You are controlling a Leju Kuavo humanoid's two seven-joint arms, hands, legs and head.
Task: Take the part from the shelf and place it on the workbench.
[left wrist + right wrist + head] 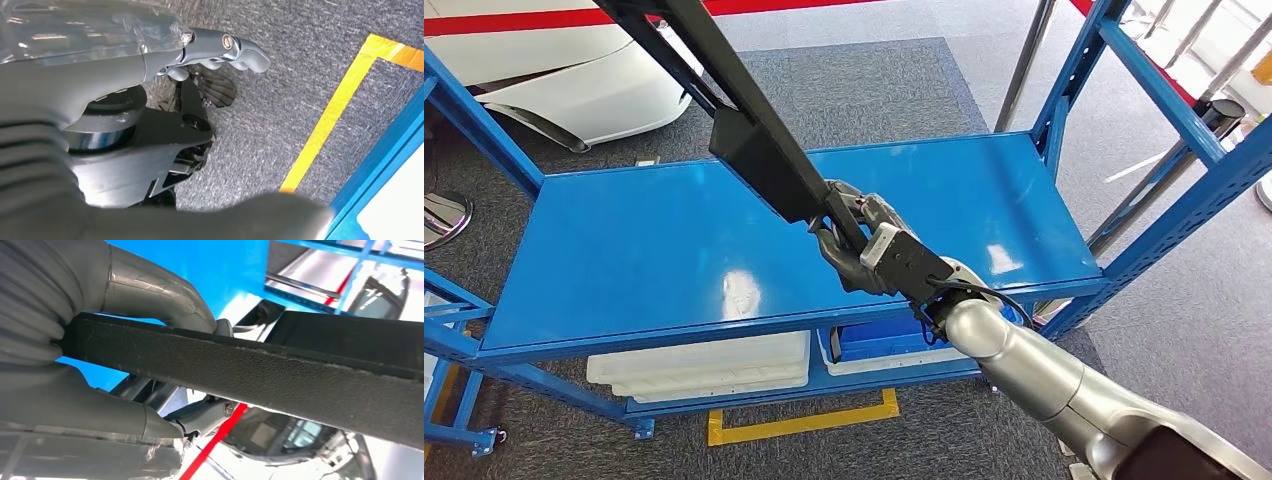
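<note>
Right hand [861, 245] wrapped around a long black trim part [754, 130], thumb [150, 292] and fingers closed on the bar near its lower end, with the rest of the length reaching up and away past the far-left corner of the blue shelf [674, 250]. Held clear above the shelf's top surface, toward its front edge and right of middle, tilted steeply rather than level. Left hand [225, 50] hanging low over grey carpet beside a strip of yellow floor tape [330, 115], fingers held out open with nothing visible between them. Below the top surface, a white bin [704, 365] and a blue-and-white bin [884, 345] on the lower tier. Beyond the far-left corner, a white car body [574, 80]. Probably mid-carry, lifted off and not yet at any workbench. Main risk: so much length beyond the grip, so likely to twist or slip in the fingers under its own leverage. Also likely to knock the blue uprights [1064, 90] or the car body if swung round without first raising or drawing it back.
</note>
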